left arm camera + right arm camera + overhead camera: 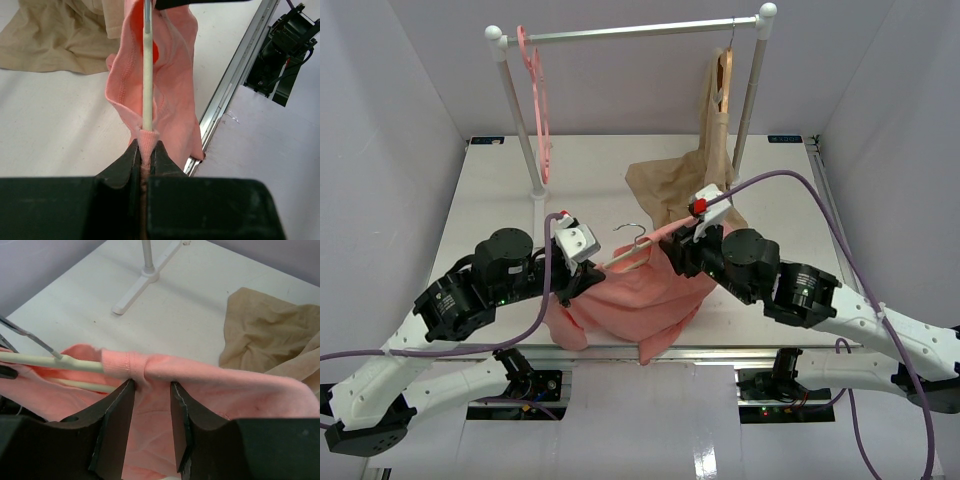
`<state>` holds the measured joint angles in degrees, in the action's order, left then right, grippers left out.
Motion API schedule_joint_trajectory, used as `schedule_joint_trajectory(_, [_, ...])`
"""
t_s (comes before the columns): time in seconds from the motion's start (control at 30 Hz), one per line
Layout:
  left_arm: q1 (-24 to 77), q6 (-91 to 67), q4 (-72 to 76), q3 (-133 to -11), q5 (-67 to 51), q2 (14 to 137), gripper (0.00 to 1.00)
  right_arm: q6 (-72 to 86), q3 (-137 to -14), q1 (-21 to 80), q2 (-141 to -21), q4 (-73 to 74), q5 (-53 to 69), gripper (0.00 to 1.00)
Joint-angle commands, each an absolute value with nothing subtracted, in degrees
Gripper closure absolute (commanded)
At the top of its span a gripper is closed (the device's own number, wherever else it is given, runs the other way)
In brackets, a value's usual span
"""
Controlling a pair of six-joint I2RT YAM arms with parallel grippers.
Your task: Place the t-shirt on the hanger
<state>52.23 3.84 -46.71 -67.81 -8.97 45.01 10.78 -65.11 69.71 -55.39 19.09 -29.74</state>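
Observation:
The salmon-pink t-shirt (630, 300) hangs bunched between my two grippers near the table's front edge. The cream-white hanger (623, 258) runs through it, its silver hook (635, 232) sticking up. My left gripper (592, 272) is shut on a fold of the t-shirt (175, 100) at the end of the hanger's arm (147, 75). My right gripper (678, 250) has its jaws apart just under the shirt's collar and shoulder (225, 380), which are pulled over the hanger's arm (50, 361). Shirt fabric lies in the gap between them.
A beige garment (670, 185) drapes from a brown wooden hanger (723, 75) on the rack rail (630, 32) down to the table. A pink hanger (535, 90) hangs at the rail's left. The rack's foot (145, 277) stands behind. The table's metal front edge (225, 100) is close.

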Motion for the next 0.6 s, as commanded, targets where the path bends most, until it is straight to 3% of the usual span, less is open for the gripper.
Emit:
schedule_joint_trajectory(0.0, [52.0,2.8,-42.9,-68.7,-9.3,42.9,1.0,12.6,-67.0,69.6,-58.1,17.0,-31.9,0.59])
schedule_joint_trajectory(0.07, [52.1,2.8,-43.3,-68.7,-9.4,42.5,1.0,13.0,-67.1,69.6,-59.2,16.4,-31.9,0.63])
schedule_joint_trajectory(0.2, [52.0,3.0,-44.0,-68.8,-8.8,42.1,1.0,13.6,-67.0,69.7,-59.3,16.1,-33.6,0.92])
schedule_joint_trajectory(0.57, [52.0,7.0,-49.4,-67.9,-6.9,42.1,1.0,10.6,-71.1,69.6,-53.7,19.2,-40.0,0.92])
